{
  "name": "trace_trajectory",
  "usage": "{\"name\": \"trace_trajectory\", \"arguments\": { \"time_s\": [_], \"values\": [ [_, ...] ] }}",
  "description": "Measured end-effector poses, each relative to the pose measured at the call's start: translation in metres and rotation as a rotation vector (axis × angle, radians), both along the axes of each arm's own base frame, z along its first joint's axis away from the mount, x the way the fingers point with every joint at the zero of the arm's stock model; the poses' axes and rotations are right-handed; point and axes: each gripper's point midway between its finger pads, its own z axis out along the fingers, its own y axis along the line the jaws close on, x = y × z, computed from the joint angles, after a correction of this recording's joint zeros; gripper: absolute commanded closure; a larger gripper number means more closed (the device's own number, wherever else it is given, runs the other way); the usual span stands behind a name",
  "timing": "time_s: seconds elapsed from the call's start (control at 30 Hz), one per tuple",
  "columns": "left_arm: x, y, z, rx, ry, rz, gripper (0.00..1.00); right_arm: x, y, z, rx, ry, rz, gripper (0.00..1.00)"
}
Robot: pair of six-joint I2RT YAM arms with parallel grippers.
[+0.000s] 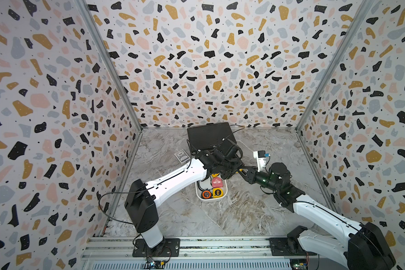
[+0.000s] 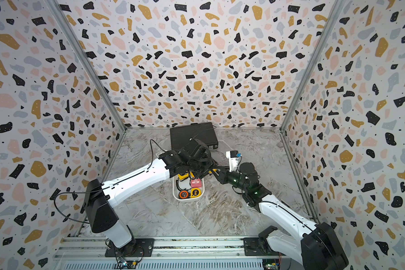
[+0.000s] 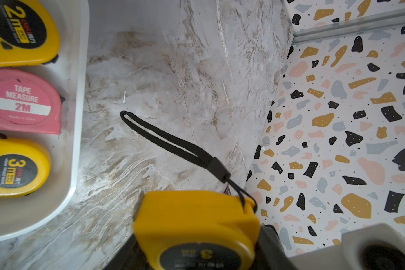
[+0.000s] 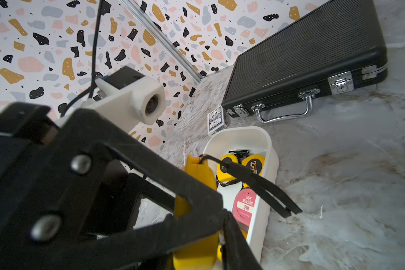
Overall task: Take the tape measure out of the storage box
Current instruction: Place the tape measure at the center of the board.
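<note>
Yellow plastic tape measure point(image 3: 197, 224) with black wrist strap point(image 3: 168, 142) held above marble tabletop point(image 3: 173, 70), just outside shallow white plastic storage box point(image 3: 77, 93), right gripper point(image 4: 220, 217) clamped on it, left gripper point(image 3: 197, 253) open or closed unclear

The pink tape point(image 3: 21, 100) reads "TAPE MEASURE 2M" and "Made in China". One yellow tape point(image 3: 21, 30) says "2m", a second yellow tape point(image 3: 14, 168) "3m"; the label on the raised tape point(image 3: 197, 217) is blurred
</note>
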Motion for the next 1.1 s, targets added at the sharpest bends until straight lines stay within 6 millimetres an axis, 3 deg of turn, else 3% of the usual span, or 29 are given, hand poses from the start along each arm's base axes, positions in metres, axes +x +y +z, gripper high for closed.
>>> {"name": "trace_trajectory", "arguments": {
  "time_s": [0.03, 0.23, 0.47, 0.57, 0.83, 1.1],
  "values": [
    [0.002, 0.002, 0.0, 0.005, -0.006, -0.002, 0.01, 0.002, -0.002, -0.003, -0.007, 0.009, -0.005, 0.94],
    [0.014, 0.023, -0.009, 0.083, -0.032, -0.013, 0.0, 0.025, -0.029, -0.035, -0.057, 0.108, -0.095, 0.93],
    [0.032, 0.09, -0.01, 0.251, -0.097, -0.028, 0.0, 0.065, -0.093, -0.072, -0.044, 0.27, -0.248, 0.93],
    [0.032, 0.116, -0.009, 0.301, -0.122, -0.036, 0.0, 0.076, -0.108, -0.094, -0.047, 0.36, -0.283, 0.93],
    [0.016, 0.15, -0.039, 0.413, -0.11, -0.131, 0.0, 0.095, -0.122, -0.131, -0.062, 0.512, -0.317, 0.89],
    [0.003, 0.16, -0.071, 0.473, -0.069, -0.19, 0.0, 0.081, -0.126, -0.159, -0.111, 0.619, -0.311, 0.86]
  ]
}}
